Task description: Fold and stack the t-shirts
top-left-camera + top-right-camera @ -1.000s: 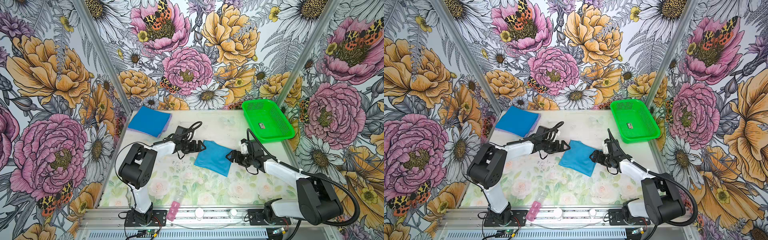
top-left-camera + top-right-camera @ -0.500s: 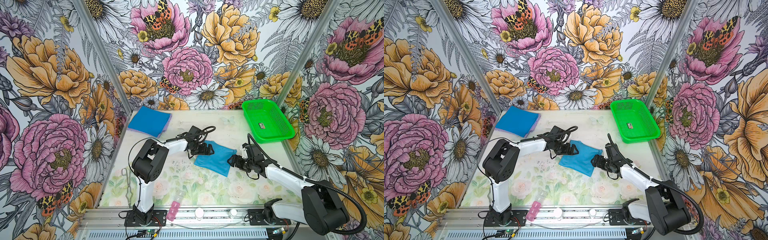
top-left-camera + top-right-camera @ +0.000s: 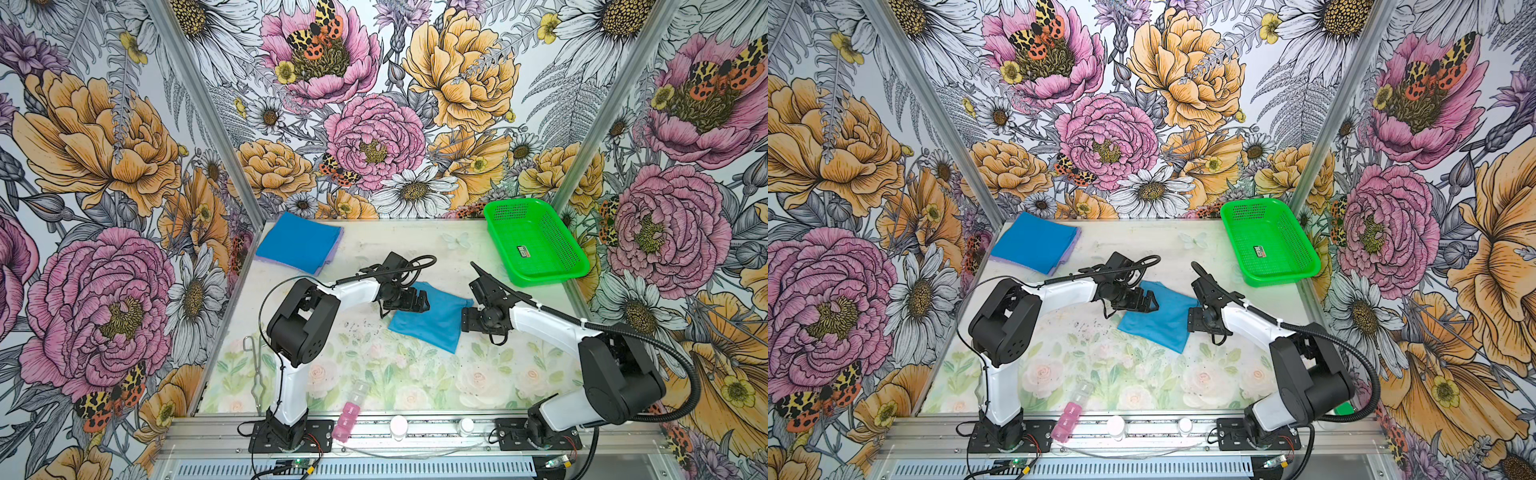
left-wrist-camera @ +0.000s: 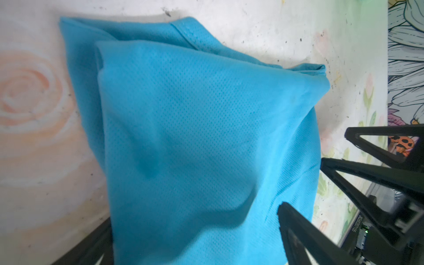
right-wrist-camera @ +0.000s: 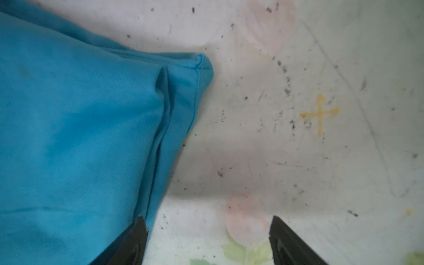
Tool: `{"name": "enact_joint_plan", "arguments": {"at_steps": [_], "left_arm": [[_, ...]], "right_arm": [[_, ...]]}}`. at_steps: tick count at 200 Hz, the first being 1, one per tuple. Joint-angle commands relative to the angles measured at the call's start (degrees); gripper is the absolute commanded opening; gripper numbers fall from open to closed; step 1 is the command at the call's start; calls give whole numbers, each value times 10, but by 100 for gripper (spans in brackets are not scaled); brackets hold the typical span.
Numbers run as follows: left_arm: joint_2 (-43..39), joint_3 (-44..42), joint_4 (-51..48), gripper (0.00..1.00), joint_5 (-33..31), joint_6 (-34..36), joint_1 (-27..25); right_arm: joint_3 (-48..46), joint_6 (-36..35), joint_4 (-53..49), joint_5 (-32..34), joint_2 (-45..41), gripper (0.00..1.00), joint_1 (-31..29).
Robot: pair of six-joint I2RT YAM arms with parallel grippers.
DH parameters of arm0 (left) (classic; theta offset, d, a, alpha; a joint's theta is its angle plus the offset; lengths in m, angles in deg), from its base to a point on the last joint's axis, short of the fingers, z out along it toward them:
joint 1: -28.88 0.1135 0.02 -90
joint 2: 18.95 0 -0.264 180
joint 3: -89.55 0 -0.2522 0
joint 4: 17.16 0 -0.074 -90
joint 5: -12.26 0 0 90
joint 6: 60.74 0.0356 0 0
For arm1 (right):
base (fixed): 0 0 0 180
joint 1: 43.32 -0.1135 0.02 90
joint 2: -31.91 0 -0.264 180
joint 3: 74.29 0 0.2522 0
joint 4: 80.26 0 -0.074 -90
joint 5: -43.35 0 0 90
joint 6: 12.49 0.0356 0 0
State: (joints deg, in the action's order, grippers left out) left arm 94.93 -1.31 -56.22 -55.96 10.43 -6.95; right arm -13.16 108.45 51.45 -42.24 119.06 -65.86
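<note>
Between left and right jaws, t-shirt (image 3: 432,324)

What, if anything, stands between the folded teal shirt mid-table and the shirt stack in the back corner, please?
Only the left gripper, with its wrist and cable, at the edge of the teal shirt that faces the stack. No other object shows on the table between them.

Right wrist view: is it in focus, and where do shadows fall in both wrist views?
Right wrist view: soft focus, the teal t-shirt shows almost no weave; a grey shadow band crosses the table beside it. Left wrist view: sharper, the teal t-shirt shows its mesh weave clearly, with dark shadows in its hollows.
</note>
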Motion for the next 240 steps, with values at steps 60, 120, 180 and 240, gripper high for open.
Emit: {"name": "enact_joint_plan", "arguments": {"at_steps": [60, 120, 180, 240], "left_arm": [[27, -24, -44, 99, -6, 3, -22], [60, -8, -44, 99, 21, -11, -48], [95, 12, -54, 98, -7, -45, -74], [120, 28, -74, 58, -64, -68, -96]], "right_arm": [[58, -23, 0, -5, 98, 86, -17], [44, -18, 43, -52, 107, 86, -19], [37, -13, 84, -92, 117, 86, -22], [16, -9, 119, -117, 120, 86, -22]]}}
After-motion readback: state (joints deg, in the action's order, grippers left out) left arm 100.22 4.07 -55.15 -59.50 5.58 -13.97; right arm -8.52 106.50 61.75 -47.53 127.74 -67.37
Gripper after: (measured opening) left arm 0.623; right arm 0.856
